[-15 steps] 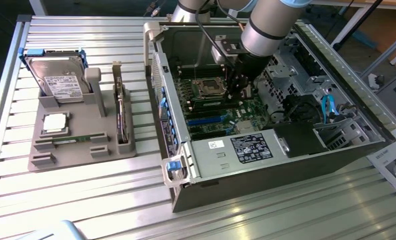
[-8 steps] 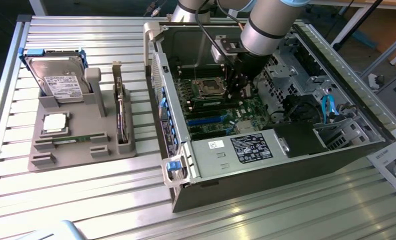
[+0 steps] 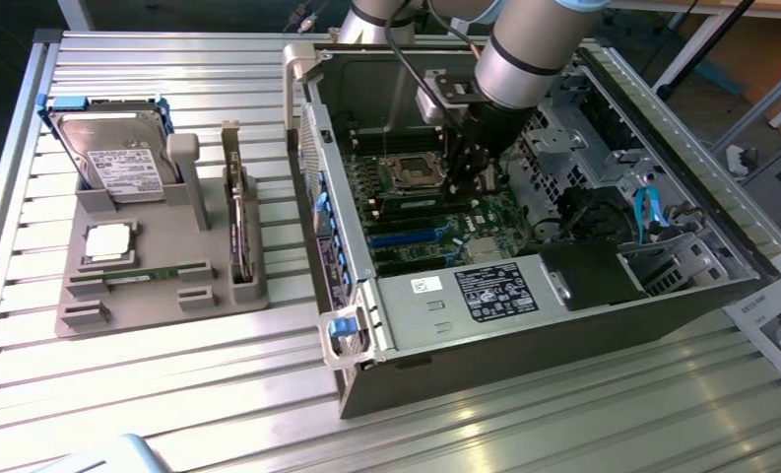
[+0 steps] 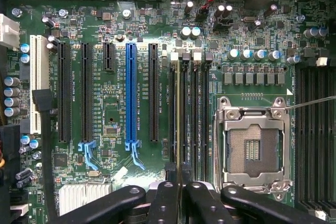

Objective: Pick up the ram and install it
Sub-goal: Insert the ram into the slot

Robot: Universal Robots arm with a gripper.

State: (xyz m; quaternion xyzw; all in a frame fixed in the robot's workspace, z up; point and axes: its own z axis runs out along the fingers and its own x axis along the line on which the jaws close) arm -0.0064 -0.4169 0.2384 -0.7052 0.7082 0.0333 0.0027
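Deep inside the open sheet-steel computer case [image 3: 423, 305] at centre frame, the arm's gripper [image 3: 467, 182] hangs just above the green motherboard [image 3: 502, 212]. From the wrist, the black gripper, nearly closed, pinches the ram [image 4: 178, 108], a thin board held edge-on and apparently aligned with one long memory slot [image 4: 202, 114] for straight seating, beside the metal-framed processor socket [image 4: 252, 148].

The arm [image 3: 532, 44] slants down from above, its grey barrel leading into a black wrist [image 3: 495, 123]. The gripper [image 3: 473, 177] hangs straight below the wrist, pointing down. Seen from the wrist, its black fingers [image 4: 164, 198] stand nearly together, pinched on the thin edge of the ram [image 4: 178, 108], which runs straight out ahead of them.
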